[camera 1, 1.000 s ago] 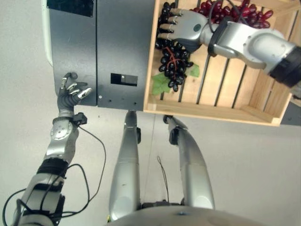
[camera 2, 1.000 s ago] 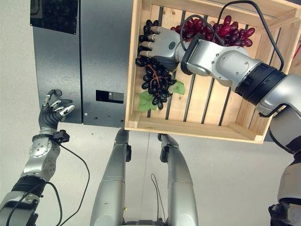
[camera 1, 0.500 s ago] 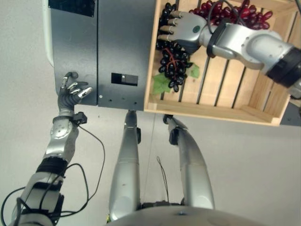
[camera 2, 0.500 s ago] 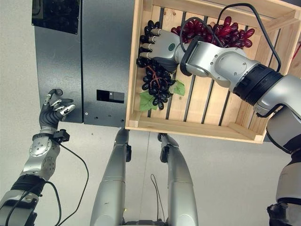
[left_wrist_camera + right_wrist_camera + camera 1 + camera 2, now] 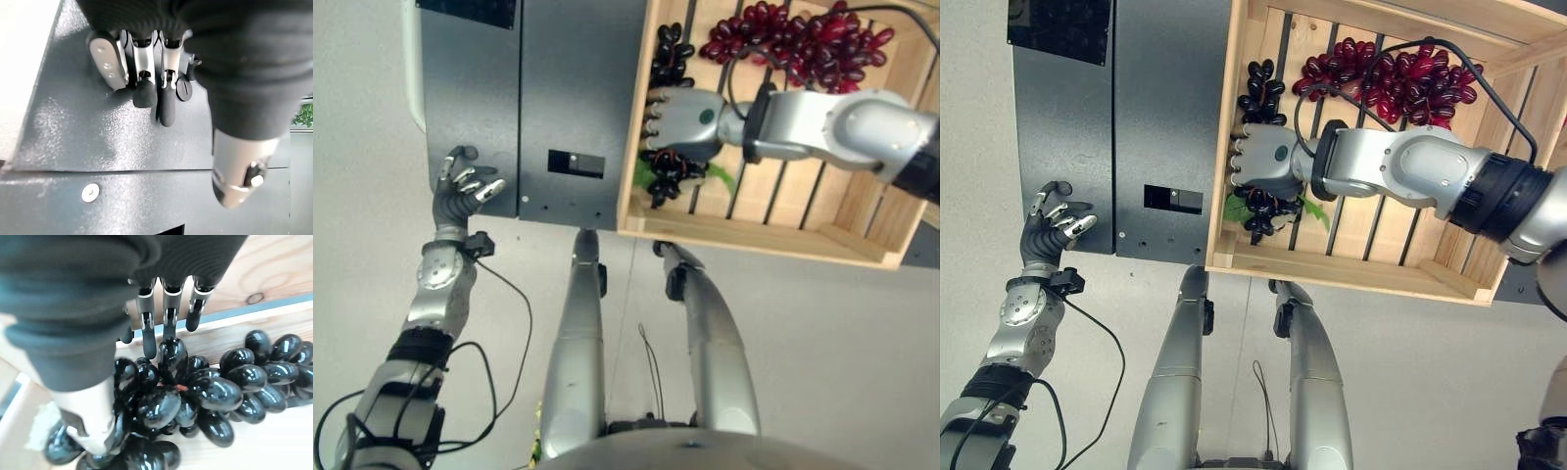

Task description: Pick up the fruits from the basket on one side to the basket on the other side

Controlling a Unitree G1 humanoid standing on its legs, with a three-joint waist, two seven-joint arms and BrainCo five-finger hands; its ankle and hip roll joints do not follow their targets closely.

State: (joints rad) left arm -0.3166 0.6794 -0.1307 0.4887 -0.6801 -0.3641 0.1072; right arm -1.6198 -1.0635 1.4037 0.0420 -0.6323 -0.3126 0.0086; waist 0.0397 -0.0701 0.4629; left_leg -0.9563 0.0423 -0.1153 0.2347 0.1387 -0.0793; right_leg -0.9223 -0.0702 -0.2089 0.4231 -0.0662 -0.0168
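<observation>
Pale floor, dark cabinet | wooden crate holding 2 bunches: black grapes, red grapes | right hand over black bunch, fingers loosely curved, not closed (judged: hand has moved) | left hand relaxed beside cabinet.

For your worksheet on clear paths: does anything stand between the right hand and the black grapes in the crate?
Nothing visible does. The right hand is directly over the black grapes in the crate, fingers reaching onto the bunch. The red grapes lie apart, farther back.
</observation>
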